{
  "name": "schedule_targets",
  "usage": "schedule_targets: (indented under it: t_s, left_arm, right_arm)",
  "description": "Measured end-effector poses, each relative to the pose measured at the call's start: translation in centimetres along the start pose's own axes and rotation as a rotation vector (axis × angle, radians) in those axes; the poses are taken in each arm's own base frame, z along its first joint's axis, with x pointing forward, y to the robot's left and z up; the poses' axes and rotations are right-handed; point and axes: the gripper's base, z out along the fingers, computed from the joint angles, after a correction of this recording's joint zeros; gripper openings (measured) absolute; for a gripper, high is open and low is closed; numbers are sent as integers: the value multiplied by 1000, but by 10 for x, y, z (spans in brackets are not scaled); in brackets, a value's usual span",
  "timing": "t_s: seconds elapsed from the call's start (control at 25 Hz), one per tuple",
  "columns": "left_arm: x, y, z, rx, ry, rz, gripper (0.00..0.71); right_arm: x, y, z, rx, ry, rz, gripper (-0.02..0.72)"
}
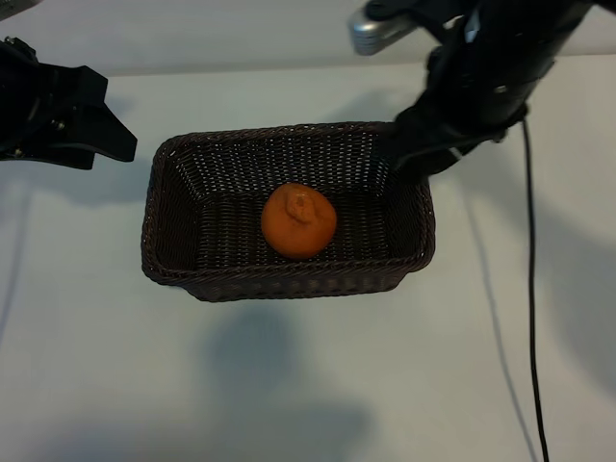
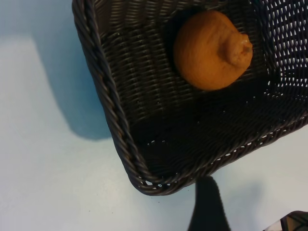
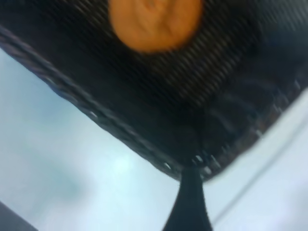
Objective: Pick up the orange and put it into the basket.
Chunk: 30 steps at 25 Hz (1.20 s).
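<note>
Matte orange — knobbed top, lying in dark woven basket

- Left arm: all matte black, chunky angular housing, ends in a flared wedge-shaped bit with a sharp corner.
- Right arm: same black finish, bulkier, blocky stacked segments.
- Silver-grey rounded metal piece bolted on near the top of the right arm, only shiny part around.
- Thin black cable hanging off the right arm, trailing down across the white surface.
- Both wrist views: just a narrow black tapered fingertip poking in, plain, no markings visible.
</note>
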Motion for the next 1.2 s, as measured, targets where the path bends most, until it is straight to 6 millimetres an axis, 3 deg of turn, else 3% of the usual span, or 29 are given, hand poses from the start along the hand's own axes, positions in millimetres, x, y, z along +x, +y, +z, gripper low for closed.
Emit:
schedule_targets:
  t_s: [0.68,1.0,1.2]
  left_arm:
    - [0,0,0,1,0,-2,525]
    - [0,0,0,2,0,-2,525]
    - [0,0,0,1,-1,-2,525]
  right_arm:
    - [22,-110,-14,152,-3,340,559]
    - [24,-110,-19,131,-20,353,559]
    - [31,-102,-50,144,-99,342,559]
